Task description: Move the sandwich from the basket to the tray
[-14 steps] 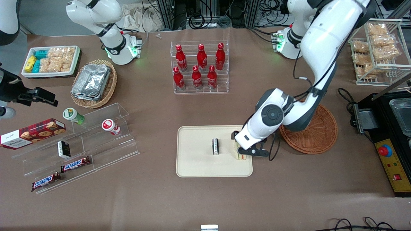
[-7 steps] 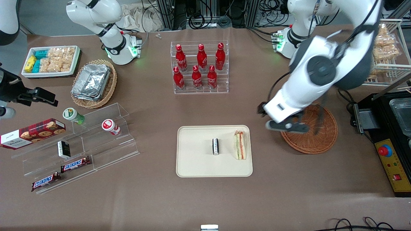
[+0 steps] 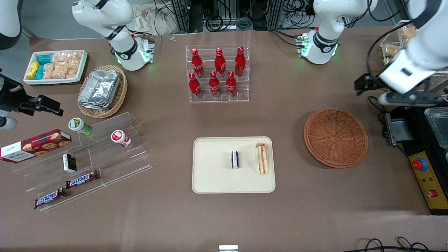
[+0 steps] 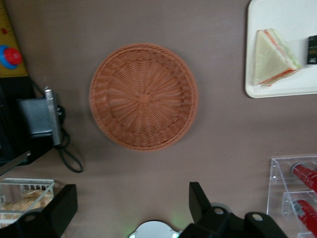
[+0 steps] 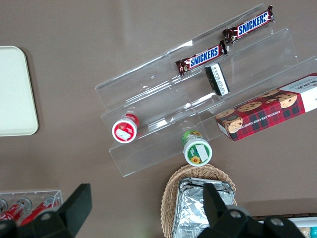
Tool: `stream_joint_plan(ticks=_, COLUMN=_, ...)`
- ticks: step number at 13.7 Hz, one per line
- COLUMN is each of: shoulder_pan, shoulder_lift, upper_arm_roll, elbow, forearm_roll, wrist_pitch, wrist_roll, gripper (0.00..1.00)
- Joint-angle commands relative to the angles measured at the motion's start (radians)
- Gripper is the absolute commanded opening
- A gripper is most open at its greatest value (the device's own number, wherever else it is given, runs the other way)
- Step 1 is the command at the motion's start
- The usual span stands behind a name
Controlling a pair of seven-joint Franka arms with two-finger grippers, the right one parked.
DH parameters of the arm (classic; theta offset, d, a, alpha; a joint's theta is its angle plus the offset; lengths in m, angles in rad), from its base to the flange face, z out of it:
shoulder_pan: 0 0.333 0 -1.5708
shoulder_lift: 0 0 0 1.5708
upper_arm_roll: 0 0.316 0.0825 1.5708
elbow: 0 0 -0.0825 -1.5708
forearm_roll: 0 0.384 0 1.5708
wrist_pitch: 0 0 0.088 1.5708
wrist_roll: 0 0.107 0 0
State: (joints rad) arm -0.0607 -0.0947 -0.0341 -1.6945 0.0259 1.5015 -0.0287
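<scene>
sandwich point(image 3: 262, 158): It lies on the tray, right by the tray edge that is closest to the basket. Its long side runs from near the front camera to farther away. The bread and the orange and green layers show as stripes along that line. In the wrist view it is a flat white triangle point(image 4: 273, 57).

tray point(image 3: 213, 175): Flat and cream. It holds 2 things, the sandwich and a small dark packet point(image 3: 235, 160) beside it. The 2 do not touch.

basket point(image 3: 335, 137): Round, red-brown and woven. Nothing is in it. It sits on the brown table point(image 3: 224, 217) just beside the tray.

gripper point(image 3: 392, 91): It hangs high in the air at the working arm's end of the table, farther from the front camera than the basket.

fingers point(image 4: 62, 208): The 2 black fingers are spread wide and hold nothing. The basket lies on the table well below them. The sandwich is well apart from them, with the basket in between.

bottle rack point(image 3: 218, 73): A clear rack with 6 red bottles standing in it.
</scene>
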Motion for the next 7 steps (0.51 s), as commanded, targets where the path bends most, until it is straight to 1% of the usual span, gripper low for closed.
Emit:
stream_joint_plan(ticks=1, shoulder_pan=-0.008, shoulder_lift=-0.048, upper_arm_roll=0.045, elbow=-0.031, forearm_roll=-0.027, wrist_pitch=0.002, wrist_roll=0.046, gripper=1.00)
stream_joint_plan(ticks=4, shoulder_pan=-0.010, shoulder_lift=0.062, upper_arm_roll=0.033, elbow=0.126, forearm_roll=-0.030, wrist_pitch=-0.009, wrist_roll=0.040, gripper=1.00)
stream_joint_plan(ticks=6, shoulder_pan=-0.010, shoulder_lift=0.075, upper_arm_roll=-0.001, elbow=0.144, forearm_roll=-0.014, wrist_pitch=-0.009, wrist_roll=0.027, gripper=1.00)
stream_joint_plan(ticks=7, shoulder_pan=-0.010, shoulder_lift=0.081, upper_arm_roll=-0.003, elbow=0.147, forearm_roll=-0.014, wrist_pitch=-0.009, wrist_roll=0.026, gripper=1.00)
